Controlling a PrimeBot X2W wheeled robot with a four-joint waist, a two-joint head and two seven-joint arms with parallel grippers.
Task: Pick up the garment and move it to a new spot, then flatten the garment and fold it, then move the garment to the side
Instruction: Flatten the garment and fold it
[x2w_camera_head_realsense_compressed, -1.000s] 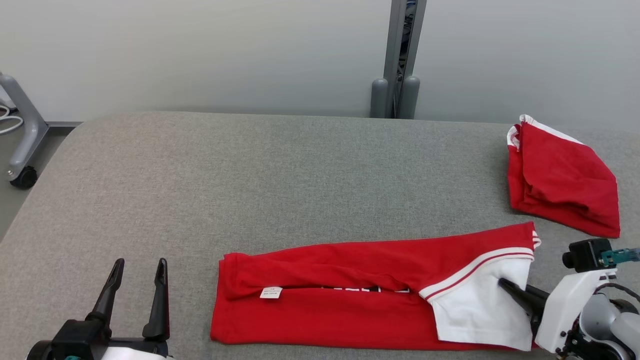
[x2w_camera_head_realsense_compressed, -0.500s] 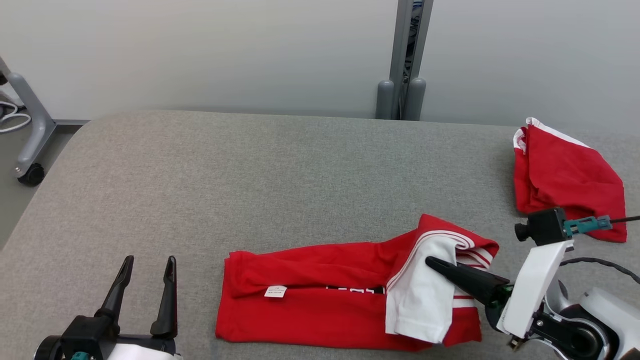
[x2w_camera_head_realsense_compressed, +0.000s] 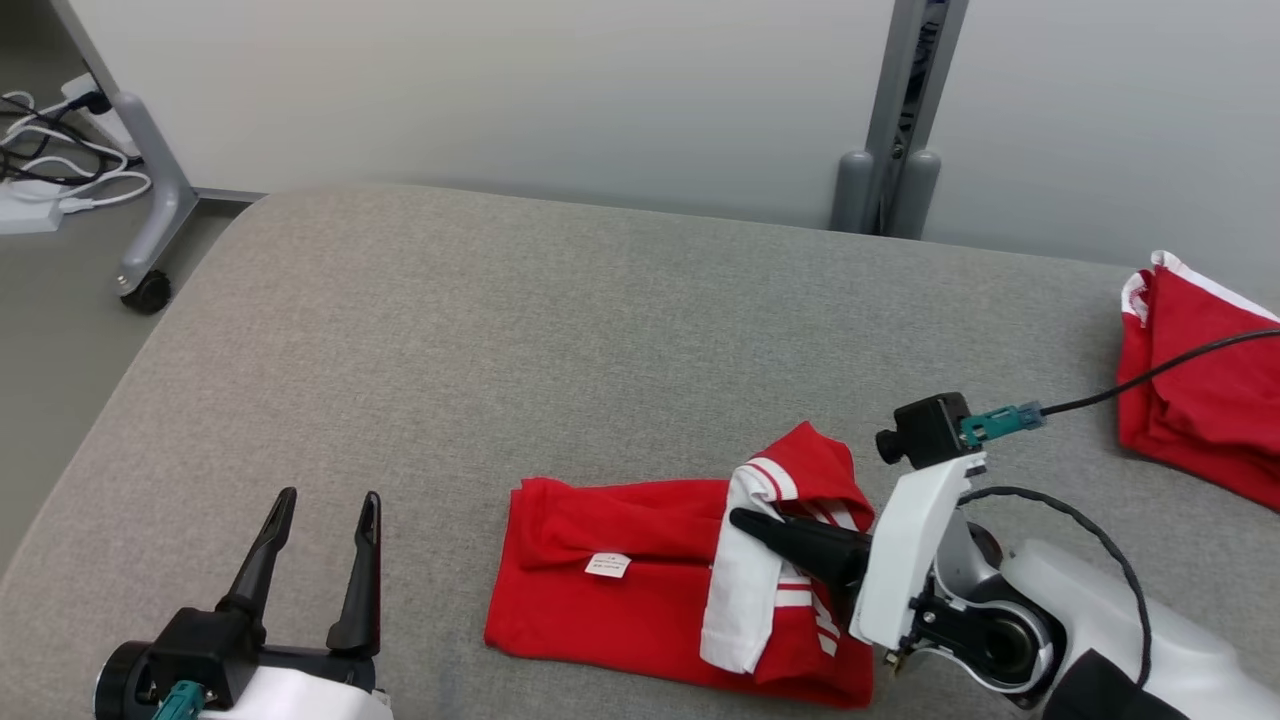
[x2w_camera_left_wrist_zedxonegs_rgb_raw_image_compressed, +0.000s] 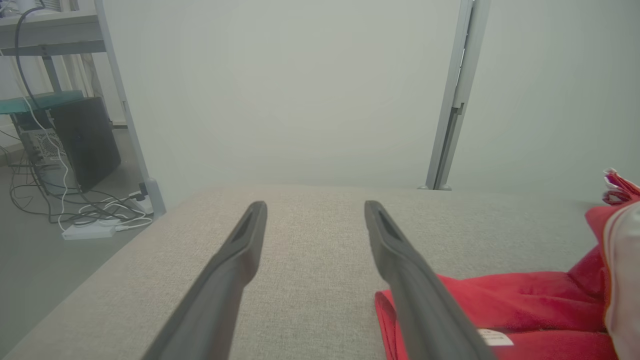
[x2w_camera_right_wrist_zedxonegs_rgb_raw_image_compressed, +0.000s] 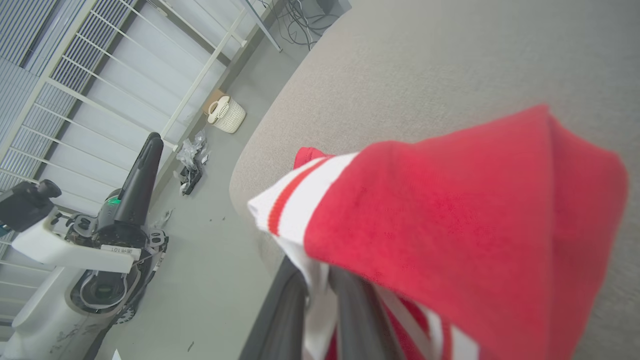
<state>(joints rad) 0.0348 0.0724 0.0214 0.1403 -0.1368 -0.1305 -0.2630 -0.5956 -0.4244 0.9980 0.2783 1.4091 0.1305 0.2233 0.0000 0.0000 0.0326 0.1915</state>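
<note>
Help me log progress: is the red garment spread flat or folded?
Partly folded: right end effector holds the garment, striped end doubled over.

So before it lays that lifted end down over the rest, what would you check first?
1. Grip: right gripper shut on the garment, striped cloth between its fingers: ok.
2. Number of layers pinched: cannot tell.
3. left gripper open and off the cloth: ok.
4. Lower part of the garment lying flat on the grey table: ok.
5. second red garment apart from the fold: ok.
</note>
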